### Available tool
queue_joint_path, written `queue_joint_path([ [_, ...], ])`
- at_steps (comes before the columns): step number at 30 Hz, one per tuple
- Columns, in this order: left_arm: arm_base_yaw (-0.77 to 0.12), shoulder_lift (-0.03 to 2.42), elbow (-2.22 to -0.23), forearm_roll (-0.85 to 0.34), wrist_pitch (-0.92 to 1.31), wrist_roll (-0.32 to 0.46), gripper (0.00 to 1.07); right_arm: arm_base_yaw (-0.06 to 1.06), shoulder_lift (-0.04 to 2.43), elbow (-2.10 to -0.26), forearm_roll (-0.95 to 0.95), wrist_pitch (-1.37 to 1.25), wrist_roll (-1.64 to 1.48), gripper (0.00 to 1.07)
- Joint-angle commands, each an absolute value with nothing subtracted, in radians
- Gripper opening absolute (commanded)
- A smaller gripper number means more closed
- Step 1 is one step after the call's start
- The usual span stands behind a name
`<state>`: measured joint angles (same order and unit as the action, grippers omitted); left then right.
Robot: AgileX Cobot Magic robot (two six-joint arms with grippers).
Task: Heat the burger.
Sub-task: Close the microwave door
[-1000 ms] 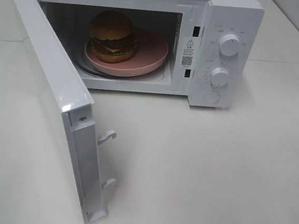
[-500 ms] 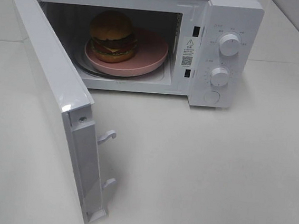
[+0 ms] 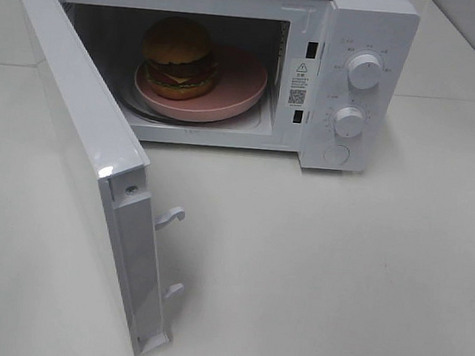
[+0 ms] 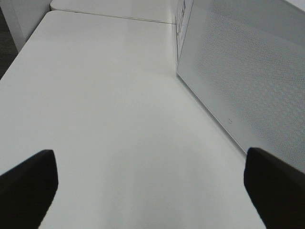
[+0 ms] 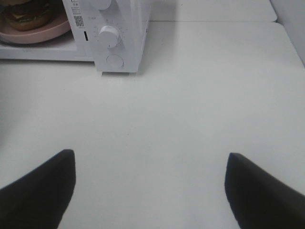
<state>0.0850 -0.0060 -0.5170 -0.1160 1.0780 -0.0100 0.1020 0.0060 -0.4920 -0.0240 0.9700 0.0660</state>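
Observation:
The burger (image 3: 178,56) stands on a round pink plate (image 3: 237,94) inside the white microwave (image 3: 369,39), whose door (image 3: 88,155) hangs wide open toward the front left. In the right wrist view the burger (image 5: 28,14) and plate (image 5: 45,33) show at the frame's edge, beside the microwave's dials (image 5: 108,36). My right gripper (image 5: 150,191) is open over bare table, well in front of the microwave. My left gripper (image 4: 150,191) is open too, low over the table on the outer side of the open door (image 4: 248,81). Neither arm appears in the exterior view.
The microwave sits at the back of a white table (image 3: 337,280). Its two dials (image 3: 365,71) and a round button (image 3: 336,156) are on the right panel. Two latch hooks (image 3: 170,217) stick out of the door's edge.

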Motion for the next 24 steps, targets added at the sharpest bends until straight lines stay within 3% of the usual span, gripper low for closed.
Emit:
queue_joint_path([
  [1, 0.08, -0.02, -0.516, -0.121, 1.067, -0.014, 0.98, 0.08, -0.037, -0.491, -0.021, 0.959, 0.055, 0.76],
  [24, 0.08, -0.016, -0.516, -0.121, 1.067, -0.014, 0.98, 0.068, -0.035, -0.491, -0.021, 0.959, 0.056, 0.75],
])
